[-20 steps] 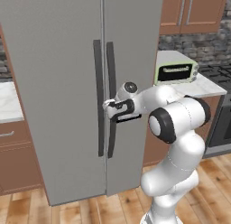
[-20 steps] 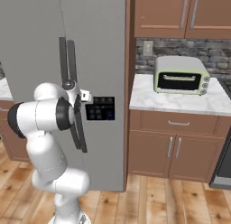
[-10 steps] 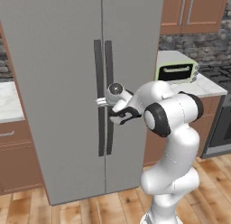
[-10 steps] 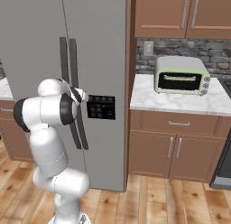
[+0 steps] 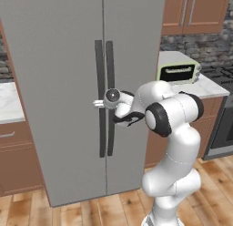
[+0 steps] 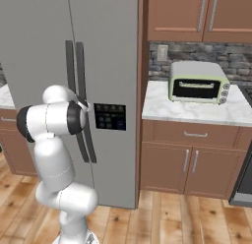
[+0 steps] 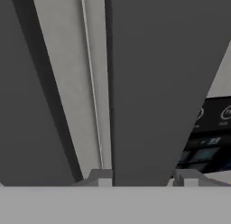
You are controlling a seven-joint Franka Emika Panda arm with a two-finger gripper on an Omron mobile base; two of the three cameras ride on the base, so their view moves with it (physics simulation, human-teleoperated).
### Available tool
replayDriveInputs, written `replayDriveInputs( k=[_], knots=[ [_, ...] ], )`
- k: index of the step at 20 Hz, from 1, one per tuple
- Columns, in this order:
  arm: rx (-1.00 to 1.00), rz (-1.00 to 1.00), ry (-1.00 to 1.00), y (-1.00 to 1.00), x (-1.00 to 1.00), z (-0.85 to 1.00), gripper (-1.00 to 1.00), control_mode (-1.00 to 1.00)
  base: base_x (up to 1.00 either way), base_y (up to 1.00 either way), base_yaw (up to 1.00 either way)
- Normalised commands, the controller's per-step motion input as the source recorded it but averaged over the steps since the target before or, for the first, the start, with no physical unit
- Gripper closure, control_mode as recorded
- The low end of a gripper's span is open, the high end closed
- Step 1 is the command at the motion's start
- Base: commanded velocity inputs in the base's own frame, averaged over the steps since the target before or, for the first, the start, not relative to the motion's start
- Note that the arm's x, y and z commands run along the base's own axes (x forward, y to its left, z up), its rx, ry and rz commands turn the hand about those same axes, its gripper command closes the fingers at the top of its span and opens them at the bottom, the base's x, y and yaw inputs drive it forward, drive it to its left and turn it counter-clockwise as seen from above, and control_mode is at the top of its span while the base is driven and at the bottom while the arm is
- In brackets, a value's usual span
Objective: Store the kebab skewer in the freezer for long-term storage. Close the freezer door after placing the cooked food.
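The freezer (image 5: 68, 47) is the tall grey two-door appliance, and both doors are closed. My gripper (image 5: 99, 103) is at mid-height of its two long dark bar handles (image 5: 109, 74). In the hand view my gripper (image 7: 144, 179) straddles one dark handle (image 7: 149, 83), with a fingertip pressed against each side of it. That handle is on the door with the dark control panel (image 7: 205, 137), just right of the door seam. The other handle (image 7: 31, 92) runs along the left. The kebab skewer is out of view.
A pale green toaster oven (image 6: 198, 81) sits on the white marble counter (image 6: 162, 103) right of the freezer, above brown base cabinets (image 6: 192, 157). More brown cabinets hang above. A stove (image 5: 223, 74) is at the far right. The floor is wood.
My hand has shifted slightly left at the handles. The fingers have closed in from wide open onto the handle. The right door has swung from slightly ajar to shut.
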Motion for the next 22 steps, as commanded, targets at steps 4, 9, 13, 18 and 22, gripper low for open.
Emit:
replayDriveInputs(
  k=[4, 9, 13, 18, 22],
  knots=[
    [0.00, 0.00, 0.00, -0.28, 0.40, 0.00, -1.00, -1.00, 0.00, 0.00, 0.00],
    [0.00, 0.00, 0.00, -0.38, 0.36, 0.00, -1.00, -1.00, 0.00, 0.00, 0.00],
    [0.00, 0.00, 0.01, -0.47, 0.42, 0.00, -1.00, -1.00, 0.00, 0.00, 0.00],
    [0.00, 0.00, 0.00, -0.44, 0.44, 0.00, -1.00, -1.00, 0.00, 0.00, 0.00],
    [0.00, 0.00, 0.00, -0.35, 0.50, 0.00, -1.00, -1.00, 0.00, 0.00, 0.00]
  ],
)
